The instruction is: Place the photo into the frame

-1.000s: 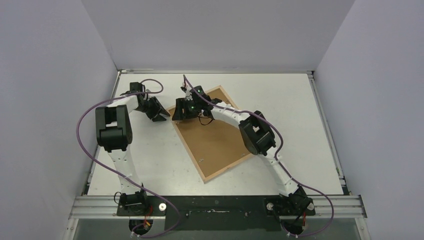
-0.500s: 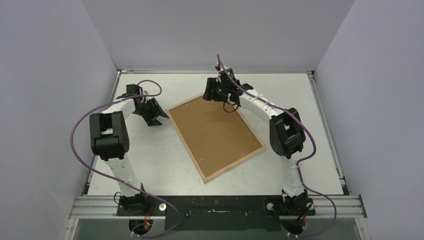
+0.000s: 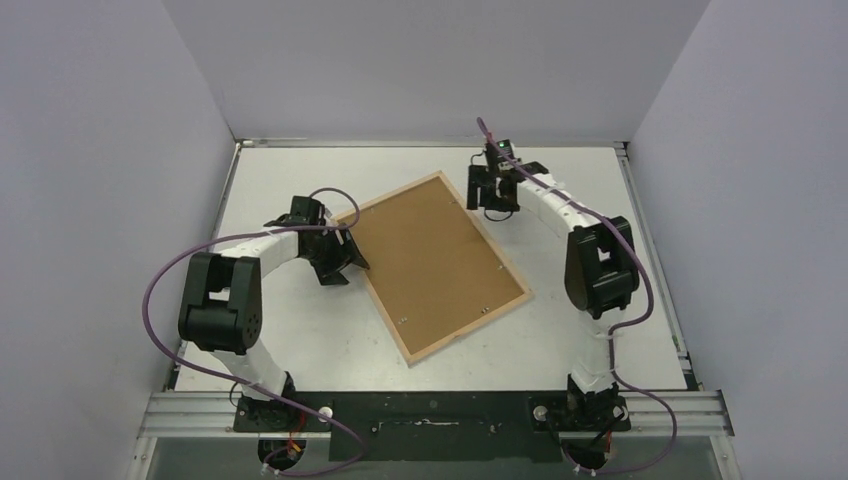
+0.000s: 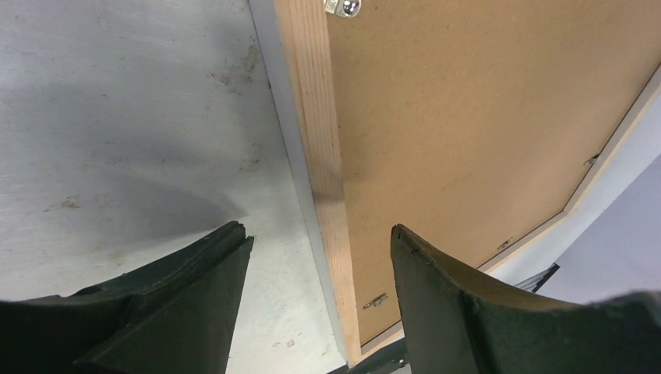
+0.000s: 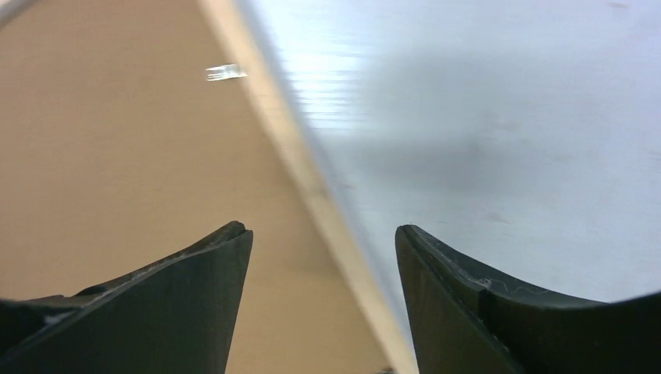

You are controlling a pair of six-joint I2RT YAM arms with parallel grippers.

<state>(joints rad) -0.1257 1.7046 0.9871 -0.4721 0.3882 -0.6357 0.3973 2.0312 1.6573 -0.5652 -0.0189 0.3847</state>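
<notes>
The frame (image 4: pixel 323 171) shows its pale wood rail running from top centre to bottom centre; brown backing board (image 4: pixel 483 117) fills the right, grey table (image 4: pixel 132 117) the left; the left gripper (image 4: pixel 319 234) stands spread at the bottom, straddling the rail.

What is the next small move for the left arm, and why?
Probably lower the left gripper and close it on the pale wood rail of the frame. The frame lies back up on the table, backing board in it. The open jaws straddle that rail, one finger above the table, the other above the board. The right gripper stands open over the opposite rail.
</notes>
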